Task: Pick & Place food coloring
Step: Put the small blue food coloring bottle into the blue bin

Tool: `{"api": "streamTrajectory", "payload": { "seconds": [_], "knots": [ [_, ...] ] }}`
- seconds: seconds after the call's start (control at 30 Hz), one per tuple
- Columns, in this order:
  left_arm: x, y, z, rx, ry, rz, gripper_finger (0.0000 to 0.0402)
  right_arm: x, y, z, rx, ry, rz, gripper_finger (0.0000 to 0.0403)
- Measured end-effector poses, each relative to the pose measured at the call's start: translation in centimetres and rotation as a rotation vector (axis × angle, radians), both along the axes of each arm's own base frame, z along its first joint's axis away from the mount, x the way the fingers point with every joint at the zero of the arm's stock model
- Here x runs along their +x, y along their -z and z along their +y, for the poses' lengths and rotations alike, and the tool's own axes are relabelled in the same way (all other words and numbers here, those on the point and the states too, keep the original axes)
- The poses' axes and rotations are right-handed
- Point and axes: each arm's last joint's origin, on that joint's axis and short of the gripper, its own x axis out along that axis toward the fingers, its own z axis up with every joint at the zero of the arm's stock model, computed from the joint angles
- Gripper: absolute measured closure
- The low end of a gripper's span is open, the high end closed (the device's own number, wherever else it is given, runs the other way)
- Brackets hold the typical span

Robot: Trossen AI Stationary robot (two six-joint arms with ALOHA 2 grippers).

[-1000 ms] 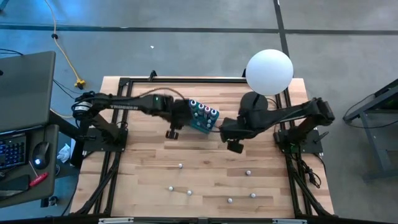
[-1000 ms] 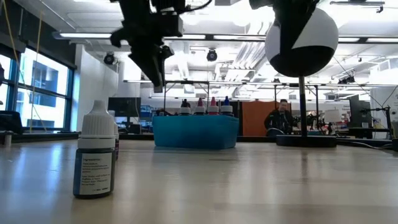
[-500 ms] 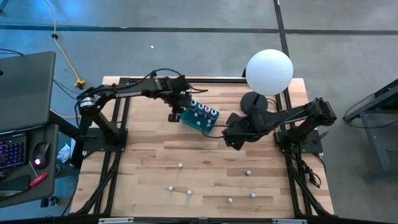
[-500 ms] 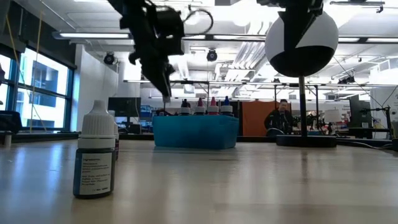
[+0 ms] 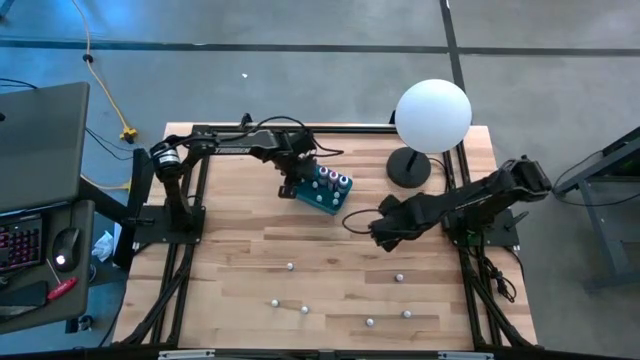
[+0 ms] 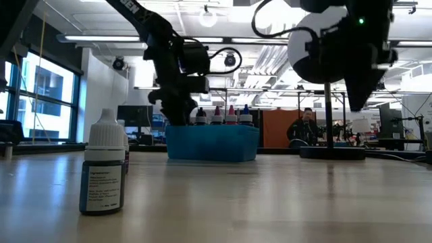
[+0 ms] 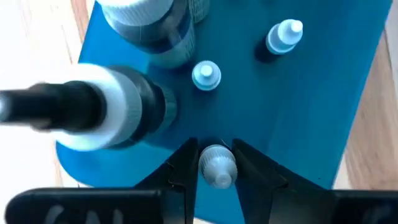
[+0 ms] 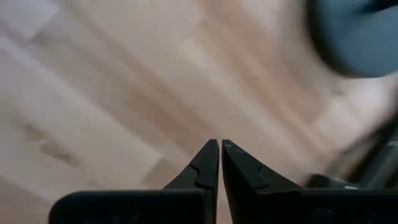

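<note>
A white-capped bottle (image 7: 217,167) is apparently clamped by the left gripper (image 7: 214,163) over the box (image 7: 323,106); the right gripper's (image 8: 219,155) fingers are held together.

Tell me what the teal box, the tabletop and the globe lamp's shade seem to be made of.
Teal box: likely plastic; uniform colour, smooth, faintly glossy walls in the low view. Tabletop: wood, apparently butcher-block planks with a light sealed finish; visible strips and grain. Globe lamp's shade: matte white, evenly toned; frosted glass or plastic, cannot tell which.
</note>
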Motion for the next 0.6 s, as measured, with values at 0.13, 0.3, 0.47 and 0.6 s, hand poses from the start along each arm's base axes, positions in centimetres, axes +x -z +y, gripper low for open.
{"api": "streamTrajectory", "payload": {
  "seconds": [0.13, 0.3, 0.47, 0.6],
  "knots": [
    [0.4, 0.2, 0.2, 0.014, -0.002, -0.021, 0.0321, 0.4, 1.7, 0.2, 0.045, -0.06, -0.064, 0.0391],
    [0.5, 0.7, 0.3, 0.025, -0.011, -0.006, 0.0321, 0.9, 2.8, 0.3, 0.057, -0.119, -0.132, 0.0391],
    [0.7, 1.7, 0.5, 0.025, -0.039, 0.026, 0.032, 1.0, 3.0, 0.3, 0.059, -0.145, -0.148, 0.0391],
    [0.8, 2.0, 0.5, 0.033, -0.044, 0.035, 0.032, 1.1, 2.9, 0.3, 0.06, -0.146, -0.155, 0.0391]
  ]
}}
